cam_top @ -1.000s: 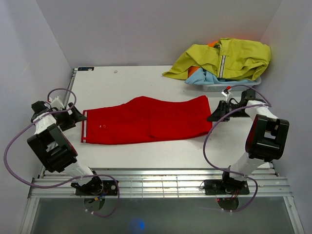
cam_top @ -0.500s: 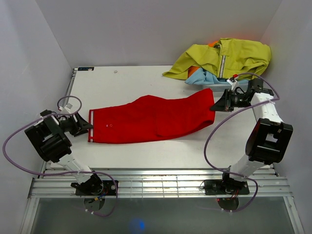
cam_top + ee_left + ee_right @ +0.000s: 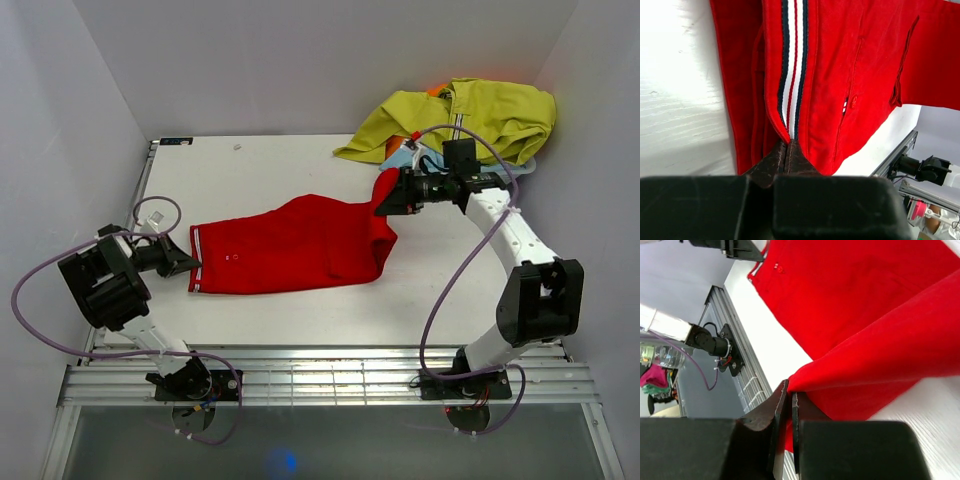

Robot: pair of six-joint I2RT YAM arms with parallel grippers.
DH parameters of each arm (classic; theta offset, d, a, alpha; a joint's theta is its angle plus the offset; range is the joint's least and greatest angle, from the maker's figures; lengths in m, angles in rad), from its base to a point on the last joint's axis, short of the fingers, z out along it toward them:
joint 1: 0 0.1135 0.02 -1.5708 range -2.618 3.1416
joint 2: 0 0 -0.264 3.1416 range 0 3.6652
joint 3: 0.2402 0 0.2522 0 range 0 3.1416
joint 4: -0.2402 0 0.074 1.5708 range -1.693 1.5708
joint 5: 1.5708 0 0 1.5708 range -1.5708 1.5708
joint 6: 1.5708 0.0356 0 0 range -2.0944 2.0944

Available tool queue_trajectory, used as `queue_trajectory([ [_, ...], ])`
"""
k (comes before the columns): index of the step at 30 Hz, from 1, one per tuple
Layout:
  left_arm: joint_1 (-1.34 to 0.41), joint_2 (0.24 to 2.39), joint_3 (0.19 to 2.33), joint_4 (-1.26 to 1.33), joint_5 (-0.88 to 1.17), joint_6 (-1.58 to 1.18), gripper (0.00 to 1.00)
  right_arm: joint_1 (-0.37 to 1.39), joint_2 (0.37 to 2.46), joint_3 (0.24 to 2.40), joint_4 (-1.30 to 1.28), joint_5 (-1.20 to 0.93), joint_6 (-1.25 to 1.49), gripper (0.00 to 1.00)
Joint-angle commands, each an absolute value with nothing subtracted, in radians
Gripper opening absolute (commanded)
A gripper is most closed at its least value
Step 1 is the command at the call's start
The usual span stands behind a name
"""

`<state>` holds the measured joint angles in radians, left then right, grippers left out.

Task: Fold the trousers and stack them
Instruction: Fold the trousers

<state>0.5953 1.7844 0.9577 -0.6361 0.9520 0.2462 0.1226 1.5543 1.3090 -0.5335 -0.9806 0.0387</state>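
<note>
Since a second ago swings trousers (image 3: pixel 300 250) leg ends leftward, pinched in right gripper (image 3: pixel 385 192), clamps left gripper (image 3: pixel 192 268) onto waistband (image 3: pixel 792 75); fold half-made, stacking undone.

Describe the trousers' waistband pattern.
Waistband: white, navy and red stripes; left wrist view shows it best.

The trousers (image 3: pixel 300 245) were a matt red cloth, soft and finely woven; their waistband (image 3: pixel 794 60) carried a smoother ribbed tape in white, navy and red. The table (image 3: pixel 260 170) was a white board with faint grain and a slight sheen. On the left gripper (image 3: pixel 786 147), the pads (image 3: pixel 800 162) looked like dark pebbled rubber, though blurred so close. At two o'clock the jacket (image 3: pixel 490 115) was smooth matt fabric; at six o'clock the rails (image 3: pixel 330 375) were bare ribbed metal.
</note>
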Motion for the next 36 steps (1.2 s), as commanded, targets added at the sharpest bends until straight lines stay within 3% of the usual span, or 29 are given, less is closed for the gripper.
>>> queue_trajectory([
  [1, 0.563, 1.767, 0.950, -0.635, 1.002, 0.249, 0.00, 0.233, 1.567, 1.393, -0.368, -0.945, 0.153, 0.08],
  [19, 0.520, 1.781, 0.946, -0.604, 0.960, 0.203, 0.00, 0.681, 1.994, 1.782, -0.222, -0.862, 0.264, 0.08],
  [36, 0.520, 1.818, 0.953, -0.600, 0.946, 0.193, 0.00, 0.853, 2.273, 2.023, -0.158, -0.830, 0.336, 0.08],
])
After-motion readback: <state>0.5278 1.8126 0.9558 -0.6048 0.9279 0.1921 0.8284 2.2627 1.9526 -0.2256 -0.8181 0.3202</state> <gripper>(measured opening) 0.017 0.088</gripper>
